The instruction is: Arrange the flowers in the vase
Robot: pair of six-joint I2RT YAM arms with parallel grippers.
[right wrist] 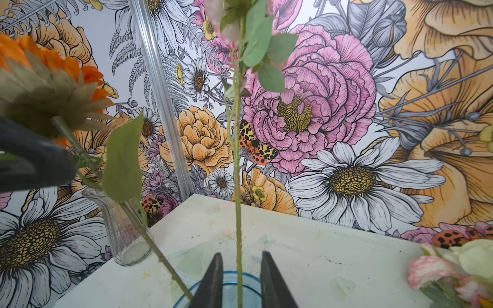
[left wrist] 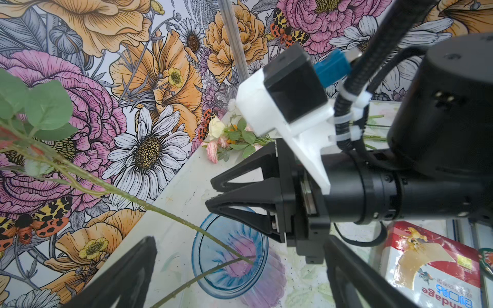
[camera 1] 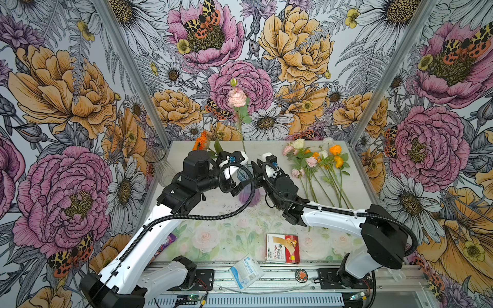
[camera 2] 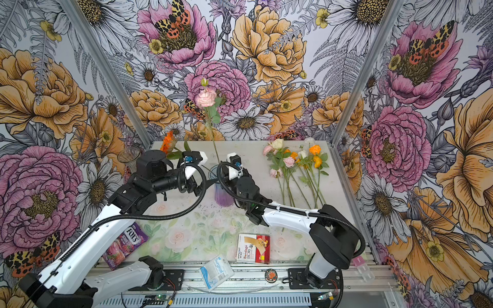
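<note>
The blue-and-purple vase (camera 1: 246,197) stands near the middle of the table (camera 1: 266,150), between the two arms; two stems are in it. The pink flower (camera 1: 236,97) rises nearly upright from the mouth, its head high against the back wall; the orange flower (camera 1: 200,141) leans out over the rim toward the left, its head low behind the left arm. The right gripper (right wrist: 241,277) sits just above the vase's rim with its jaws narrowly parted, one either side of the pink flower's stem; a gap shows on both sides of the stem, so nothing is pinched. The left gripper (left wrist: 240,240) is spread wide and holds nothing; it hangs close by the vase's left side, though whether it touches the glass I cannot tell, since a cable crosses the spot in both top views. The rest of the flowers (camera 1: 317,165) lie in a loose bunch on the right of the table, heads toward the back wall, well apart from the vase. A clear glass vase (camera 1: 157,165) stands in the back left corner; a bandage box (camera 1: 282,248) lies near the front edge.
</note>
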